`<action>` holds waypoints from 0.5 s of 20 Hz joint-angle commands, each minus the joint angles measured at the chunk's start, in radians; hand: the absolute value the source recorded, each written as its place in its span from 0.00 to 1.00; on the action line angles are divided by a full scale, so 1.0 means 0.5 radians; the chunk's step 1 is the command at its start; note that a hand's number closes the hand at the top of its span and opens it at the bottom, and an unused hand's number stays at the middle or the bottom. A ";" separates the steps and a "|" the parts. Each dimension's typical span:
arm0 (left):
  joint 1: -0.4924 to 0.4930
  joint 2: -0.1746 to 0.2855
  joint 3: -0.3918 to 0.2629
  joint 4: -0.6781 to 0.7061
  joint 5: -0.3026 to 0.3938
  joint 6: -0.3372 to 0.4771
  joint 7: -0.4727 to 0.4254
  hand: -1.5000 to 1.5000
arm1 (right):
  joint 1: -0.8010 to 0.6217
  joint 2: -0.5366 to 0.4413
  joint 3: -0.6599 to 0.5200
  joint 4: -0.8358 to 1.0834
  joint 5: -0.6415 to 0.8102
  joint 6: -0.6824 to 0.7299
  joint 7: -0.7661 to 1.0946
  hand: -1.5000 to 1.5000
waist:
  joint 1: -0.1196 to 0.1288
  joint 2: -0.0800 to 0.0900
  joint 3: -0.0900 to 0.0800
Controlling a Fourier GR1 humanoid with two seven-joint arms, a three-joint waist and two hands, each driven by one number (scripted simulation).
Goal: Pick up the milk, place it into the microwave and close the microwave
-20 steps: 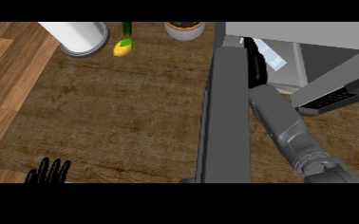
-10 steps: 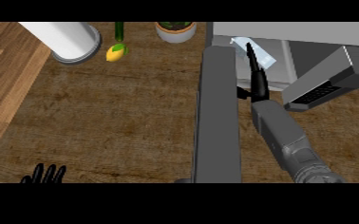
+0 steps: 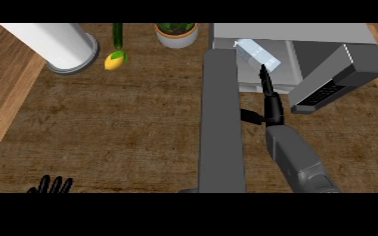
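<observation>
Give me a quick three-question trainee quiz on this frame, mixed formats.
1. Fill in: the right hand has its fingers ____ (straight or curled).
2. The milk is: A) clasped in the right hand, B) inside the microwave, C) out of view.
3. True or false: the microwave's door is shut.
Key: 1 straight; 2 B; 3 false.
</observation>
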 commanded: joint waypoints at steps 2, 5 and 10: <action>0.008 0.019 0.033 -0.145 0.023 0.062 0.142 0.00 | 0.180 -0.046 -0.004 -0.014 -0.015 0.314 -0.228 0.00 | -0.045 -0.014 -0.001; -0.034 0.034 0.069 0.154 -0.049 -0.039 -0.048 0.00 | 0.232 0.010 0.039 -0.047 0.010 0.384 -0.222 0.00 | -0.068 -0.029 -0.005; 0.004 0.027 -0.083 0.006 -0.157 0.001 0.111 0.00 | 0.437 -0.146 0.081 -0.103 0.030 0.587 -0.267 0.00 | -0.083 -0.034 -0.005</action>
